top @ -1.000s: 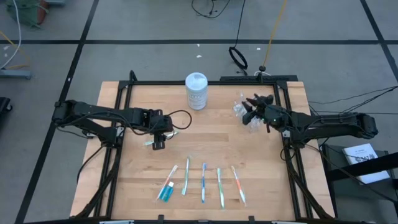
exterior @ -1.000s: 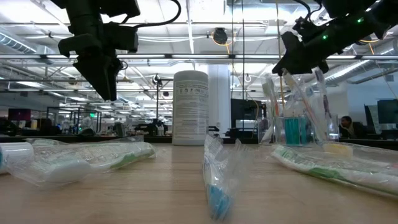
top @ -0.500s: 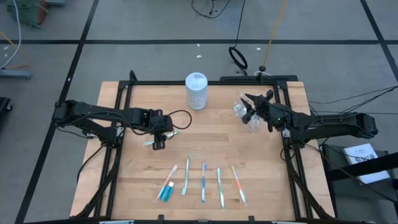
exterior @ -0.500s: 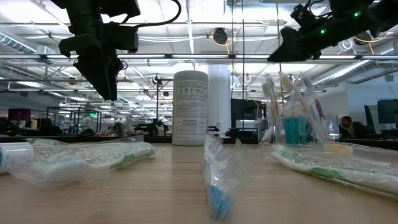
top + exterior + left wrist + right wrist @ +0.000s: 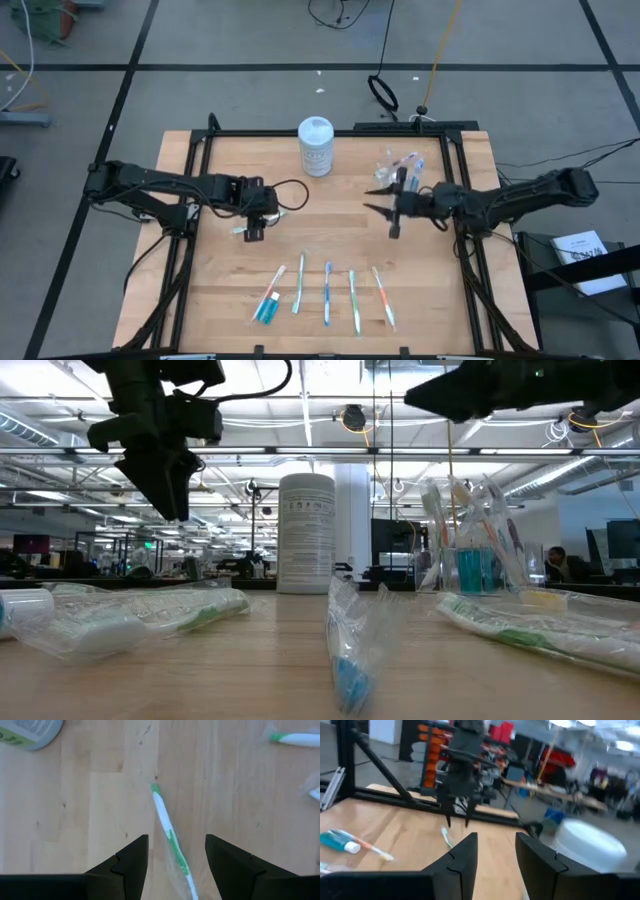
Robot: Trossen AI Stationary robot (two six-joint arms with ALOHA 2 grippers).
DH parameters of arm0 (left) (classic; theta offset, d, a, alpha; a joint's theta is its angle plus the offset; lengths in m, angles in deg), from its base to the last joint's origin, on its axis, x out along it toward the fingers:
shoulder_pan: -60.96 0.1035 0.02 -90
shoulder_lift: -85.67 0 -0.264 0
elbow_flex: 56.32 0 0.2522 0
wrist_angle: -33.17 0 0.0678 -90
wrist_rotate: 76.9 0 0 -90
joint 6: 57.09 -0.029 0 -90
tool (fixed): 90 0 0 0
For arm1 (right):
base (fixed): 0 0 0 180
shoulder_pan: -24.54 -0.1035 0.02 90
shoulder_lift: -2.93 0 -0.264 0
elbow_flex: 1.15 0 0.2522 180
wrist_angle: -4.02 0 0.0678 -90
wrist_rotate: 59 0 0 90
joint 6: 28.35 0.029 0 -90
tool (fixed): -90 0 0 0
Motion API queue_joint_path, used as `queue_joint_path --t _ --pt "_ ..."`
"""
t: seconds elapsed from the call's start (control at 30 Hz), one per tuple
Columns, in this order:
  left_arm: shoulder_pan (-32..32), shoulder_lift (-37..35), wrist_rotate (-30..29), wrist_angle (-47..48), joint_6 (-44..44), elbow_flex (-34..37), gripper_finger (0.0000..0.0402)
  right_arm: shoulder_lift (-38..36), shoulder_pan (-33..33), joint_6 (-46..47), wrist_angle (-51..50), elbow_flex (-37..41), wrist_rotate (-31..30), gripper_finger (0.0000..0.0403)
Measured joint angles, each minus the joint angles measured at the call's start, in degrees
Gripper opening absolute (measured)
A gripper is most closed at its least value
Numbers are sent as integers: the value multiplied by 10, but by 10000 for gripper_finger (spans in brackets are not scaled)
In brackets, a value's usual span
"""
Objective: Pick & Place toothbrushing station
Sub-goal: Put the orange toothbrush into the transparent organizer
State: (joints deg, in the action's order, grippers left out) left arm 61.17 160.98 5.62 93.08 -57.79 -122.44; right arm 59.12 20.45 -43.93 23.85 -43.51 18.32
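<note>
A clear plastic cup (image 5: 398,170) stands at the table's far right with several toothbrushes and a teal tube upright in it; it also shows in the low view (image 5: 476,560). My right gripper (image 5: 380,205) is open and empty, level, just on the cup's near-left side and above the table. My left gripper (image 5: 252,226) points down, open, over a wrapped green-and-white toothbrush (image 5: 170,832) that lies flat on the wood; its fingers stand on either side without touching. Several wrapped toothbrushes (image 5: 327,292) and a teal toothpaste tube (image 5: 266,309) lie in a row near the front edge.
A tall white canister (image 5: 316,146) stands at the far middle of the table. The black frame rails (image 5: 190,200) run along the table's left and right sides. Bare wood lies between the two grippers and the row of toothbrushes.
My right gripper has drawn back from the cup, rising and going toward the table's near edge and centre, and has turned to point level toward the left edge. The cup stays in place with its toothbrushes, now uncovered in the high view.
</note>
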Motion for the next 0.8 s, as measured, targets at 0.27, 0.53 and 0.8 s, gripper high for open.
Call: queue_joint_path --t 0.27,0.53,0.8 --pt "-35 0 3 -5 43 0 202 78 -40 -73 66 0 -7 125" --pt "-60 0 -1 -63 42 0 202 153 -72 -63 -114 -113 -6 125" --pt "-60 0 -20 -71 -12 0 202 211 -152 108 -342 -211 -5 125"
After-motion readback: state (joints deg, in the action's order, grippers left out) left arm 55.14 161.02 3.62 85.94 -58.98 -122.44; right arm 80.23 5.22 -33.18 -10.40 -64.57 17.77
